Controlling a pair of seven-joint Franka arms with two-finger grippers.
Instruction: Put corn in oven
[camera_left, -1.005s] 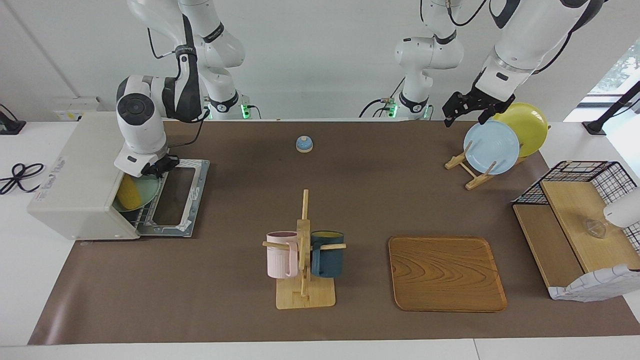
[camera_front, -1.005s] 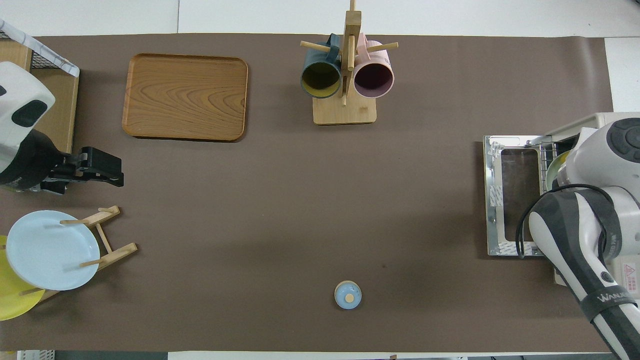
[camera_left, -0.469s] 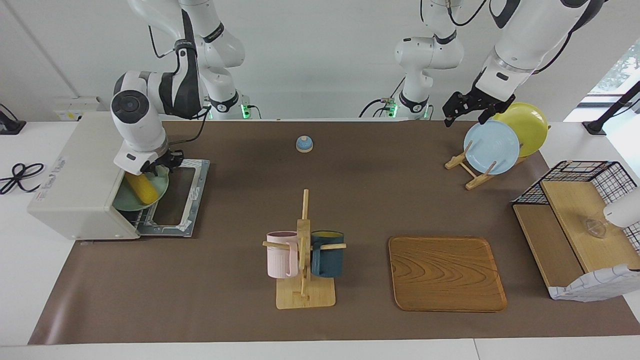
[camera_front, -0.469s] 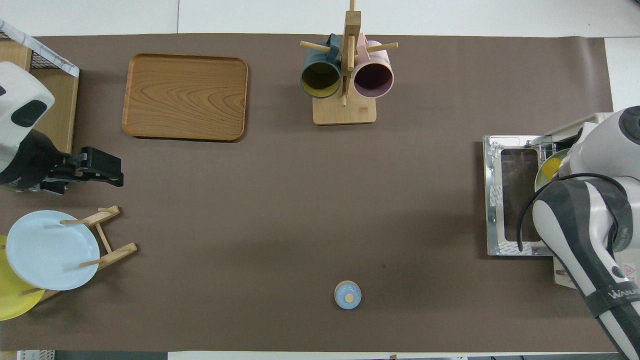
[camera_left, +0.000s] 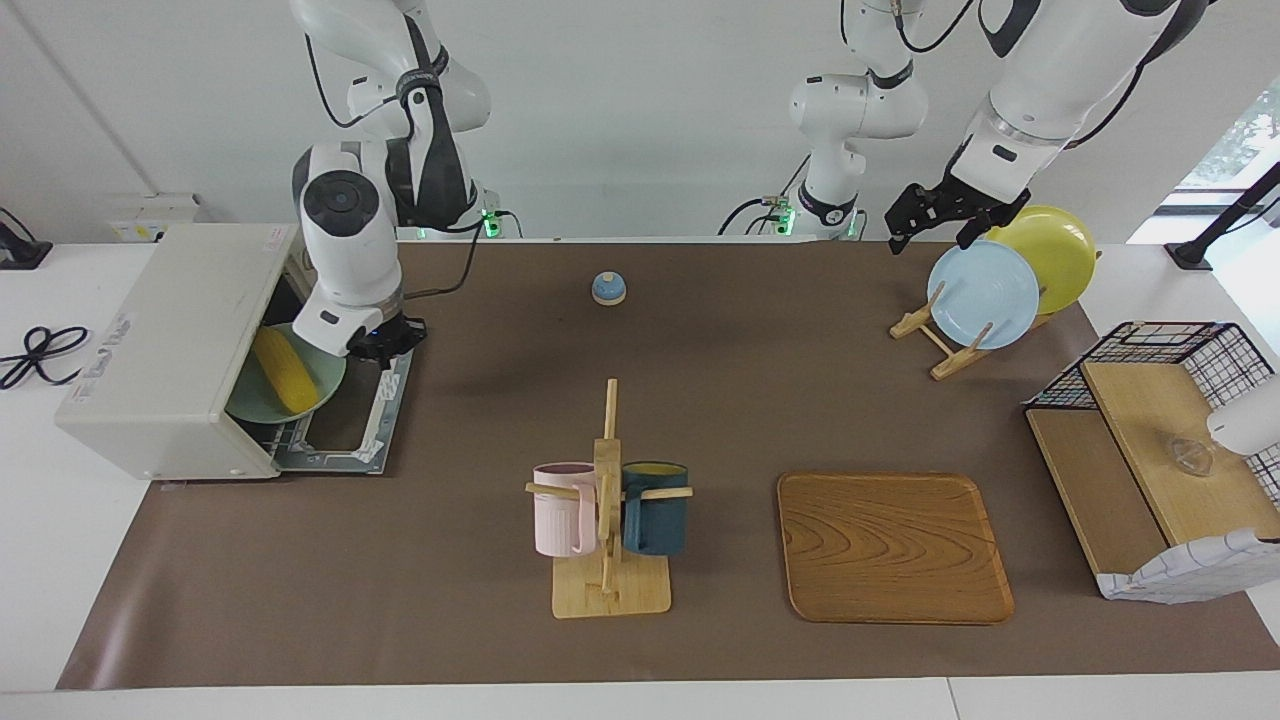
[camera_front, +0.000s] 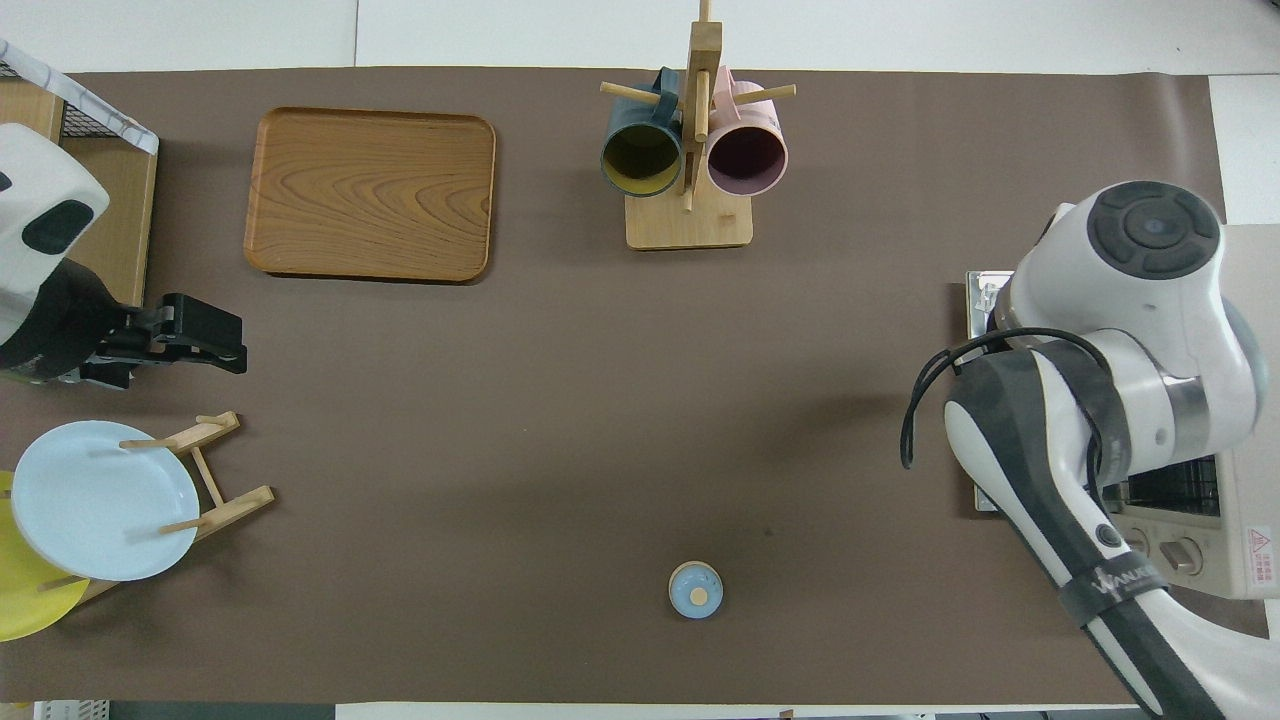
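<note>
In the facing view, you have the corn (camera_left: 283, 371) lying on a pale green plate (camera_left: 322, 385) at the mouth of the oven (camera_left: 170, 350), just beside the right gripper (camera_left: 385, 342) toward the oven's inside. The plate rests on the wire rack, partly out over the dropped door (camera_left: 352, 412), probably because a dish slides in more easily than a loose cob. Your right gripper hangs over the door edge nearest the robots, its fingers shut with nothing between them, and it touches neither corn nor plate as far as you can see. The left gripper (camera_left: 940, 213) waits over the blue plate (camera_left: 983, 293) in the wooden rack (camera_left: 940, 350), jaws wide and empty. In the overhead view, your right arm's wrist covers the door and the oven mouth, so corn and plate are hidden below it, and only the oven's control end (camera_front: 1190, 545) shows. The left gripper (camera_front: 212, 335) points inward above the rack, holding nothing. Judging from this, the corn is nearly home; the plate may still need a push inward.
</note>
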